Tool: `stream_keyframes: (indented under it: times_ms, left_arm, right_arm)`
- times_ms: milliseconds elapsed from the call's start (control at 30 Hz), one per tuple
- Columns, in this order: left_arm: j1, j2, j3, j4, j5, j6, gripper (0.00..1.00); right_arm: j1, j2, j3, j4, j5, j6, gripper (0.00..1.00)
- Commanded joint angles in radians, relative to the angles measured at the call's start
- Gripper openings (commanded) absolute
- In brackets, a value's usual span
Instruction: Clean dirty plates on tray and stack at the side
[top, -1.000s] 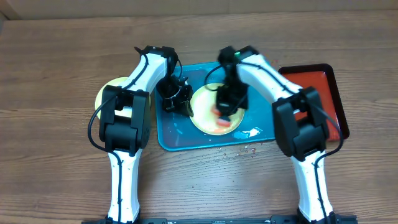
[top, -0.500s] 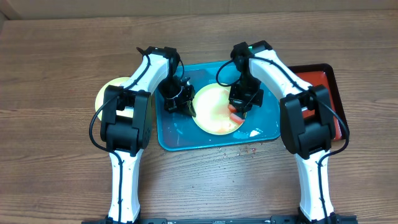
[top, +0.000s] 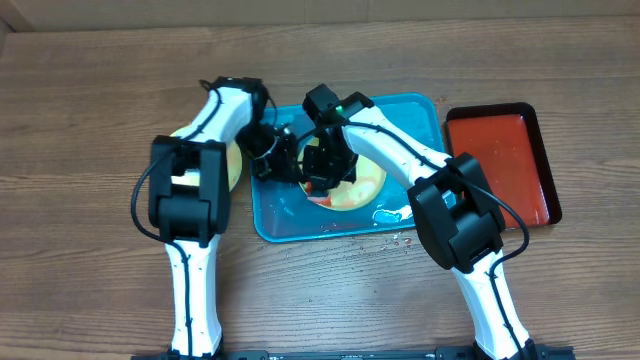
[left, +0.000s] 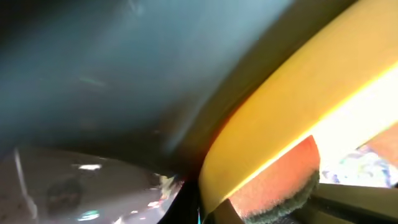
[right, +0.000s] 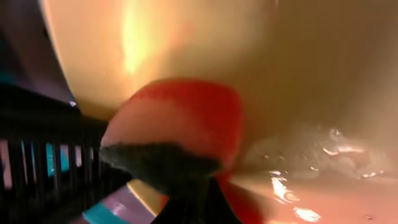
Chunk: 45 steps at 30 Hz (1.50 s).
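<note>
A pale yellow-green plate (top: 366, 190) lies in the turquoise tray (top: 290, 226), mostly under my right arm. My left gripper (top: 283, 160) is shut on its left rim; the rim fills the left wrist view (left: 292, 99) above the tray floor (left: 124, 56). My right gripper (top: 322, 178) is shut on a red sponge with a dark scrub side (right: 186, 118) and presses it on the wet plate surface (right: 298, 62) near the left rim. The sponge also shows in the left wrist view (left: 280, 180). A second yellow-green plate (top: 236, 166) lies on the table left of the tray, half hidden by my left arm. No light blue plate is clearly in view.
A smaller red tray with a dark rim (top: 500, 160) sits to the right of the turquoise tray. A whitish wet patch (top: 394, 214) and droplets lie at the tray's front right. Wooden table surrounds everything.
My right gripper has swept the sponge from the plate's right side across to its left side. My left arm has shifted slightly left and now covers more of the plate on the table.
</note>
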Motion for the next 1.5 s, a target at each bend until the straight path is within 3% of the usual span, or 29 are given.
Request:
stream_keyframes:
  times_ms: [0,267,633,767,933,1200,1333,1467]
  left_arm:
    - [0.051,0.084,-0.021,0.092,-0.121,-0.004,0.04]
    - [0.055,0.082,-0.001,0.106,-0.186,-0.007,0.04]
    - [0.054,0.015,0.000,0.085,-0.324,-0.008,0.04]
    - [0.051,-0.030,0.001,0.086,-0.391,-0.008,0.04]
    - [0.014,-0.063,0.001,0.089,-0.507,-0.008,0.04]
    - [-0.116,-0.063,0.001,0.117,-0.518,-0.008,0.04]
    - [-0.161,-0.063,0.001,0.131,-0.504,-0.008,0.04]
    - [-0.177,-0.063,0.001,0.138,-0.502,-0.008,0.04]
  right_arm:
    - [0.000,0.055,-0.024,-0.042,-0.054,-0.009,0.04]
    - [-0.050,0.055,-0.022,-0.151,0.146,-0.122,0.04]
    - [-0.225,0.055,0.029,-0.203,0.386,-0.158,0.04]
    - [-0.261,0.055,0.040,-0.159,0.362,-0.177,0.04]
    - [-0.259,0.055,0.040,-0.059,0.187,-0.217,0.04]
    - [-0.245,0.076,0.037,0.142,0.169,-0.048,0.04]
    - [-0.245,0.122,0.037,0.201,0.114,-0.042,0.04]
    - [-0.234,0.177,0.037,0.267,-0.083,-0.121,0.04]
